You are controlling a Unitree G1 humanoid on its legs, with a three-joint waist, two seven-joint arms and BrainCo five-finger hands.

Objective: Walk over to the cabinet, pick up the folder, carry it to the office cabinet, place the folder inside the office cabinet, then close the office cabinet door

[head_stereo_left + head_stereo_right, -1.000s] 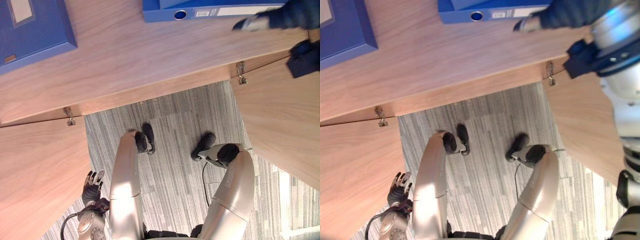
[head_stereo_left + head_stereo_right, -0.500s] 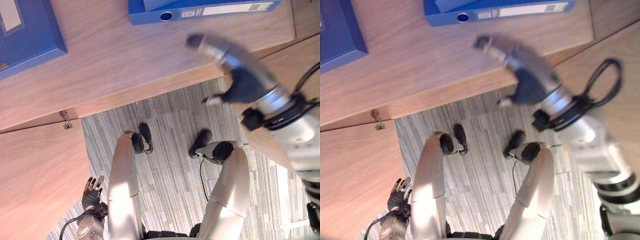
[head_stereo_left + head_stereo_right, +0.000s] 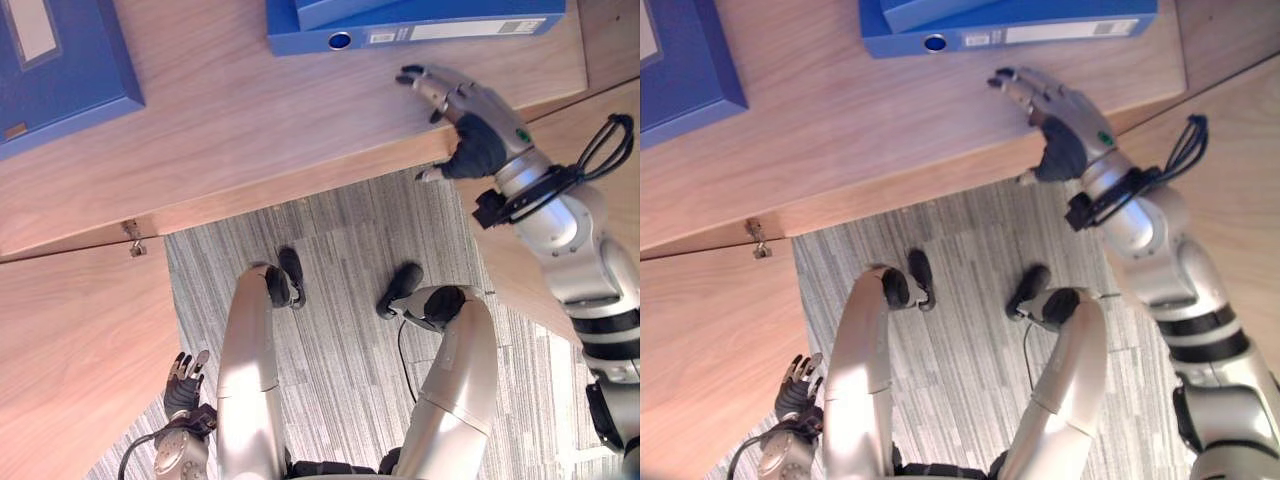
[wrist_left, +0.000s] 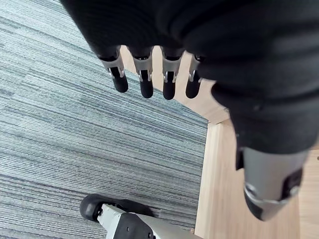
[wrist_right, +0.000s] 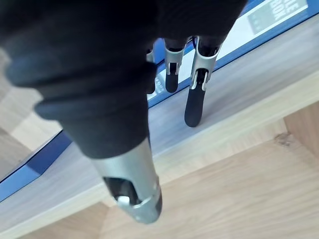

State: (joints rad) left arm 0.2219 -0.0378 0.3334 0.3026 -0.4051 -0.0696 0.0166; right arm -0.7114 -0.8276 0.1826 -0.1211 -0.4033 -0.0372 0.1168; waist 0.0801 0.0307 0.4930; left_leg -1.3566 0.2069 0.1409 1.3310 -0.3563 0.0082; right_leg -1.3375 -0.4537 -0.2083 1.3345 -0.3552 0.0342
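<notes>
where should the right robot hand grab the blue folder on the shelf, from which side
Probably the spine of the folder, the long face turned toward the shelf edge. It lies flat with that side outward, so the open right robot hand, just in front of it, can come in from the shelf's front, fingers over the top.

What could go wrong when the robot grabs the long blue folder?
The right robot hand is open and just short of the folder, so its fingers might push it away instead of gripping. Another blue thing lies on top of the folder and could slide off when lifted.
</notes>
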